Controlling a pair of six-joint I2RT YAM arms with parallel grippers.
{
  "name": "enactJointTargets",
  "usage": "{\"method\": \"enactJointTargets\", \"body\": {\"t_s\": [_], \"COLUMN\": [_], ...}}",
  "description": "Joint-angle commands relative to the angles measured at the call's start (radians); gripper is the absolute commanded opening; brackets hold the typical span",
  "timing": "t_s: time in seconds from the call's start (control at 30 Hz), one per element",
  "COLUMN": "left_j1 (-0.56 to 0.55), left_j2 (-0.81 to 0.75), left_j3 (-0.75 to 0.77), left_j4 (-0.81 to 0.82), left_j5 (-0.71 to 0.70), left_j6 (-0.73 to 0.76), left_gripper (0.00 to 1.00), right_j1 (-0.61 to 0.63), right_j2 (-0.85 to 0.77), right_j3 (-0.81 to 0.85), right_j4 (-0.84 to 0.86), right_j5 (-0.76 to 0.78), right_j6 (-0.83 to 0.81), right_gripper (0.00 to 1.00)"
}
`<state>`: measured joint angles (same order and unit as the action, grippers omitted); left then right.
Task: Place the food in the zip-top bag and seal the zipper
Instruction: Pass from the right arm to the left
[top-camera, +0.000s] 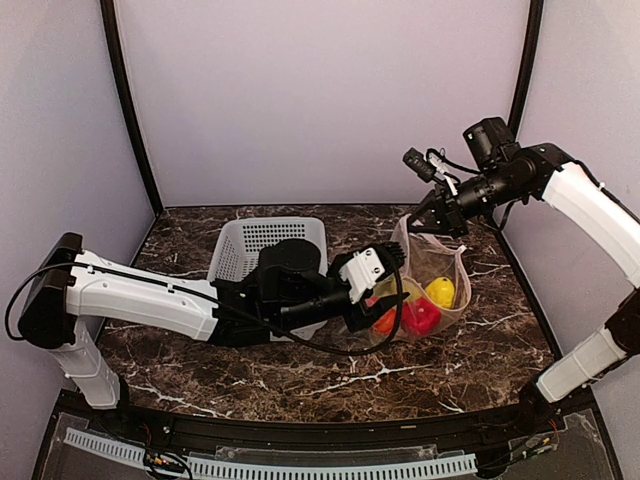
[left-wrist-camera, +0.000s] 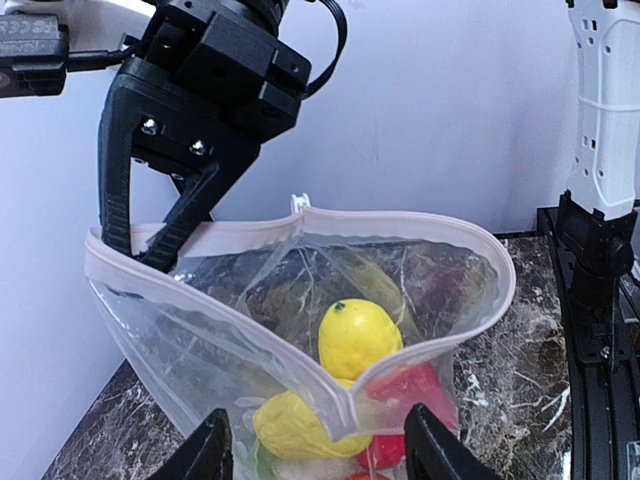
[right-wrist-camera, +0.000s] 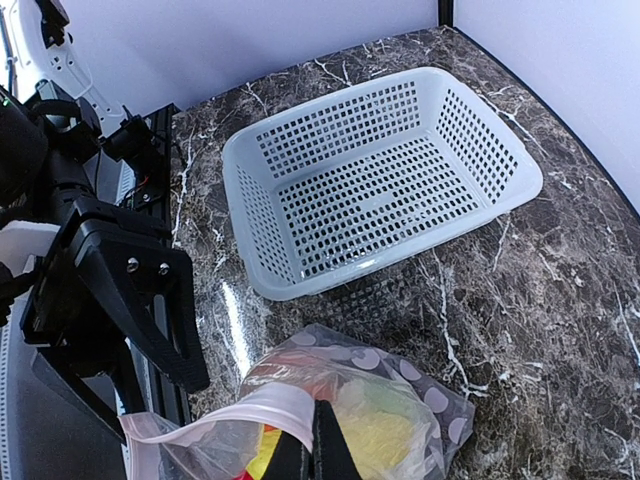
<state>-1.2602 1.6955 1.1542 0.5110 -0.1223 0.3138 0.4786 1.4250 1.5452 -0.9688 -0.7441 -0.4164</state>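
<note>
So, my right hand (left-wrist-camera: 138, 250): clamped on the zipper (left-wrist-camera: 400, 222), holding the bag (left-wrist-camera: 190, 340) up
My left hand (left-wrist-camera: 320, 450): fingers apart at the near rim
Food (left-wrist-camera: 358, 335): yellow and red pieces inside the bag
Basket (right-wrist-camera: 380, 190): near the bag

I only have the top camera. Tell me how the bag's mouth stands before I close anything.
Observer: From the left wrist, the bag's pink strip gapes in a wide loop, unsealed.
Operator: Say where the right pincer grips it.
Observer: The right pincer is shut on one end of that loop, right on the strip.
Operator: Check the basket; part of it is hidden from me.
Observer: The right wrist view shows the whole basket with nothing lying in it.
</note>
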Motion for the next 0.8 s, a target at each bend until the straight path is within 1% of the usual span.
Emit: {"method": "enactJointTargets", "body": {"t_s": [0.0, 0.17, 0.5, 0.63, 0.7, 0.73, 0.77], "left_j1": [0.001, 0.001, 0.001, 0.002, 0.001, 0.001, 0.001], "left_j2": [0.022, 0.037, 0.084, 0.089, 0.087, 0.087, 0.086], "left_j3": [0.043, 0.066, 0.126, 0.134, 0.136, 0.135, 0.136], "left_j4": [0.049, 0.037, -0.019, -0.027, -0.030, -0.032, -0.033], "left_j5": [-0.059, -0.022, -0.025, -0.038, -0.050, -0.059, -0.064], "left_j6": [-0.001, 0.033, 0.055, 0.050, 0.045, 0.042, 0.040], "left_gripper": [0.56, 0.49, 0.26, 0.21, 0.21, 0.23, 0.29], "right_j1": [0.003, 0.003, 0.003, 0.003, 0.003, 0.003, 0.003], "right_j2": [0.010, 0.013, 0.019, 0.012, 0.008, 0.007, 0.006], "right_j3": [0.016, 0.019, 0.032, 0.031, 0.028, 0.026, 0.024], "right_j4": [0.033, 0.036, 0.035, 0.032, 0.032, 0.032, 0.033], "right_j5": [-0.021, -0.023, -0.035, -0.033, -0.028, -0.028, -0.028], "right_j6": [0.016, 0.022, 0.031, 0.033, 0.032, 0.032, 0.033], "right_gripper": [0.00, 0.00, 0.00, 0.00, 0.00, 0.00, 0.00]}}
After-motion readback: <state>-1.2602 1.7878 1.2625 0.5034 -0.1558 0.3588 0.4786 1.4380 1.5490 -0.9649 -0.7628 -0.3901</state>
